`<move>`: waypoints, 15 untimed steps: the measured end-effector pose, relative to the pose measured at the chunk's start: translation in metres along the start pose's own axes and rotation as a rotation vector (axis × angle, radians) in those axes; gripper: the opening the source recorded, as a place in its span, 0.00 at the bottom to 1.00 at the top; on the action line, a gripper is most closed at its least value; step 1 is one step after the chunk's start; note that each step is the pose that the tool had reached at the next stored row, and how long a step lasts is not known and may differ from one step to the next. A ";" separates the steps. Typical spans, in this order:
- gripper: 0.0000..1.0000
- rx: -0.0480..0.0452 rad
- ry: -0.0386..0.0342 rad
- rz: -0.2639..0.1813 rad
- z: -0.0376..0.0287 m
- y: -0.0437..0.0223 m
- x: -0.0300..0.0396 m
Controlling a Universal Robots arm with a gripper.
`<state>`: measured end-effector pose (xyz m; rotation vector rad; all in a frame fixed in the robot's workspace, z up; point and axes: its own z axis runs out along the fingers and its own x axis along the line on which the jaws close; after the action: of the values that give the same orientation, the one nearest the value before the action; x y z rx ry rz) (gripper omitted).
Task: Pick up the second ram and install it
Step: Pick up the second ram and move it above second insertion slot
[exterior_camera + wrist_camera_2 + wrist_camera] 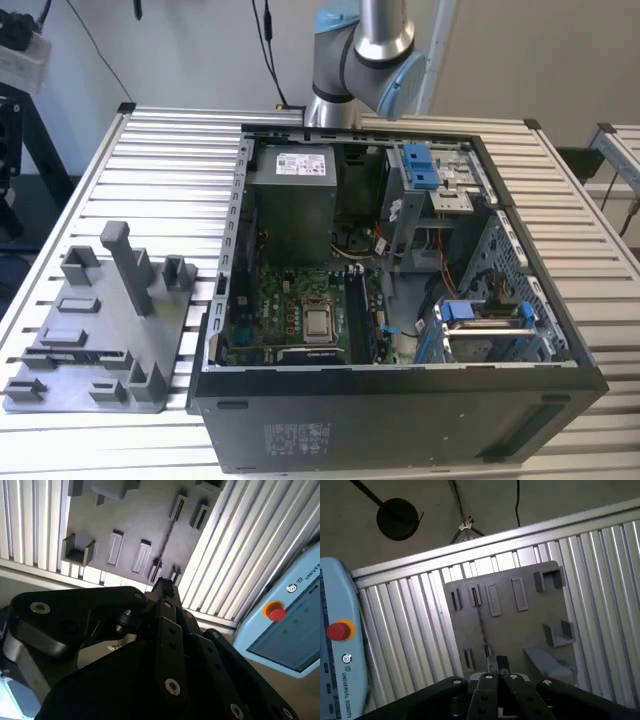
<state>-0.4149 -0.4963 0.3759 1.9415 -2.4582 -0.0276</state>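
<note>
The thin, nearly black second ram [481, 625] stands edge-on in the grey plastic fixture plate [520, 625], its long axis crossing the plate's table-rim edge. The black gripper [497, 663] hangs above, fingers pressed together, empty.

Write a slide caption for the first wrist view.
The gripper hangs above the grey fixture plate on the slatted table, where the second ram sits edge-on, a thin dark strip.
</note>
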 end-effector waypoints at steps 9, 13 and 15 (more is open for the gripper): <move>0.11 -0.0002 0.0030 -0.098 -0.0001 0.0001 -0.0001; 0.12 -0.0003 0.0030 -0.098 -0.0001 0.0001 -0.0001; 0.18 -0.0002 0.0030 -0.098 0.0000 0.0001 -0.0001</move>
<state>-0.4149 -0.4962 0.3759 2.0584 -2.3592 -0.0256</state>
